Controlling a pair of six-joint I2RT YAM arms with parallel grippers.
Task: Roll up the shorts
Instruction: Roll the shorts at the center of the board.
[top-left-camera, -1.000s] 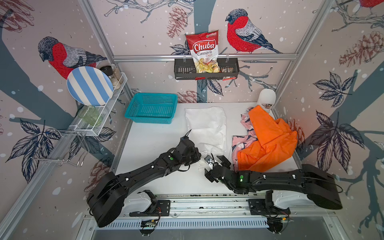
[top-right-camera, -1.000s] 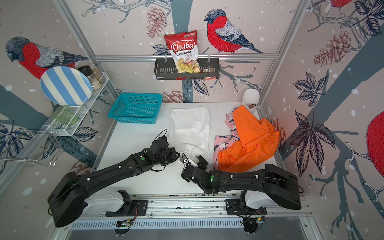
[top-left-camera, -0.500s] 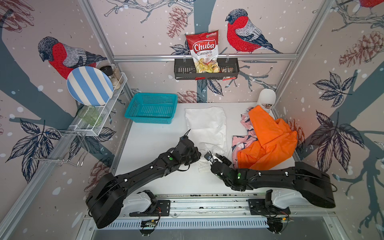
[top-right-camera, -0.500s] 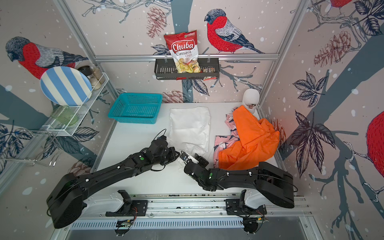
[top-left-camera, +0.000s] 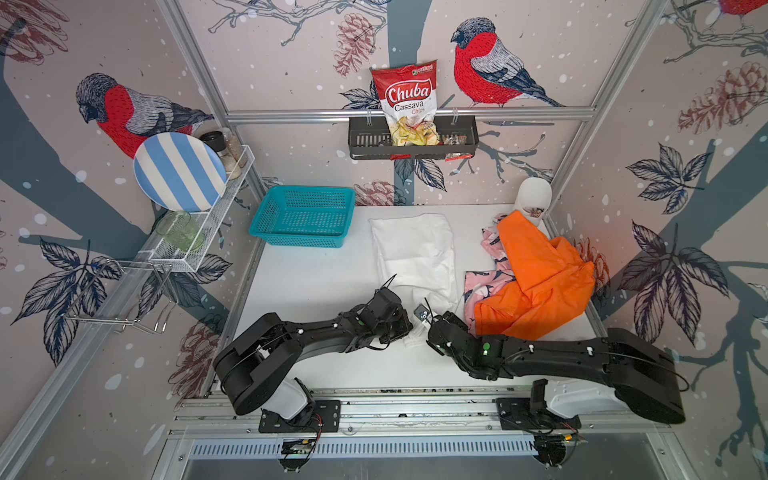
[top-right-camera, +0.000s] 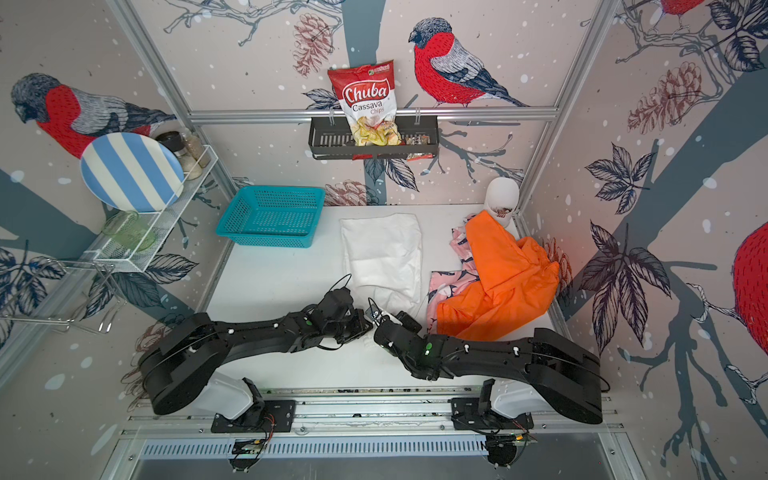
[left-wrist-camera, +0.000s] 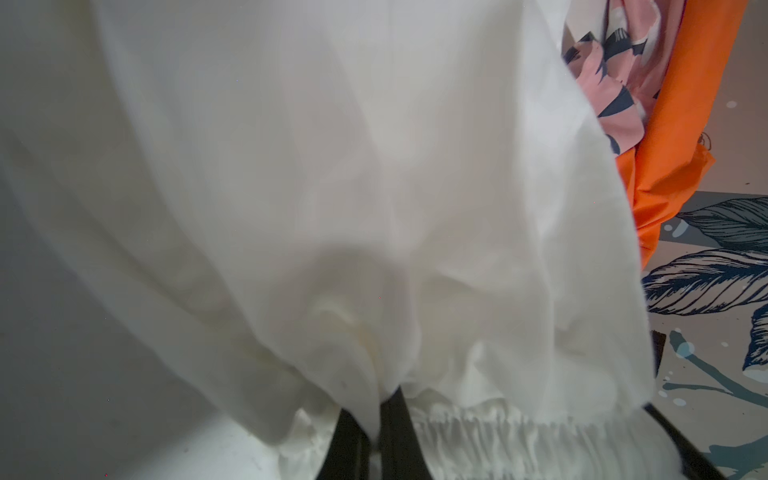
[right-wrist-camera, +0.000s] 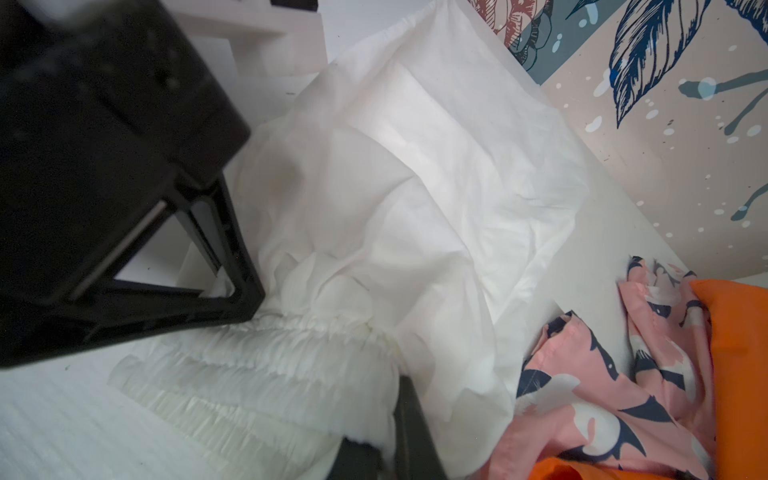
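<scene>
white shorts (top-left-camera: 411, 253), flat, creased, elastic waist (right-wrist-camera: 266, 361) ruched

Teal bskt (top-left-camera: 299, 239) back-left; chips bag (top-left-camera: 409, 104) in blk rack (top-left-camera: 361, 143).

White shorts (top-left-camera: 413, 253) flat mid-table; orange shorts (top-left-camera: 536, 282) heaped over pink patterned shorts (top-left-camera: 484, 282) beside

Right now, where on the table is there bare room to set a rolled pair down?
Best: the bare table bordered by the basket, white shorts and left arm. A smaller strip lies between that arm, the right arm and the front rail. Crowded: the right side, under orange shorts and pink shorts.
</scene>
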